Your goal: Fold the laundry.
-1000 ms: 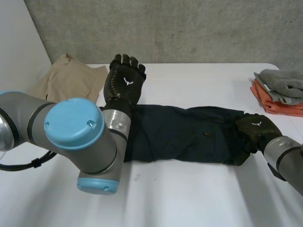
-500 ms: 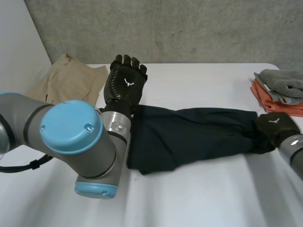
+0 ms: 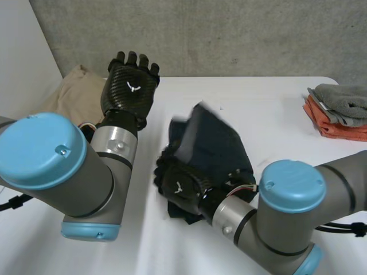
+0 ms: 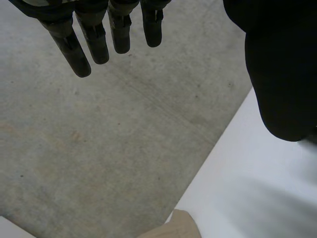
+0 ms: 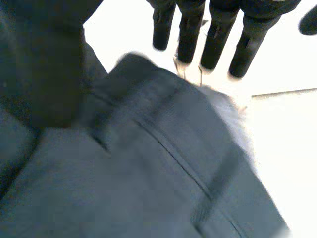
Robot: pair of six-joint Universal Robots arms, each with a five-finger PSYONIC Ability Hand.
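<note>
Here, on the smooth white table (image 3: 275, 109), dark, matte, seamed trousers (image 3: 215, 149) are lying bunched at centre frame, their long axis running roughly up the frame. The right hand (image 3: 182, 186), nearer, is sweeping, open, at their lower left. The left hand (image 3: 129, 86) is hovering at upper left, fingers straight, well apart.

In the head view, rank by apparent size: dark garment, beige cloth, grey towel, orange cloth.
Largest: dark garment.
Next: beige cloth, partly hidden.
Smallest: grey towel and orange cloth, alike, unranked.
</note>
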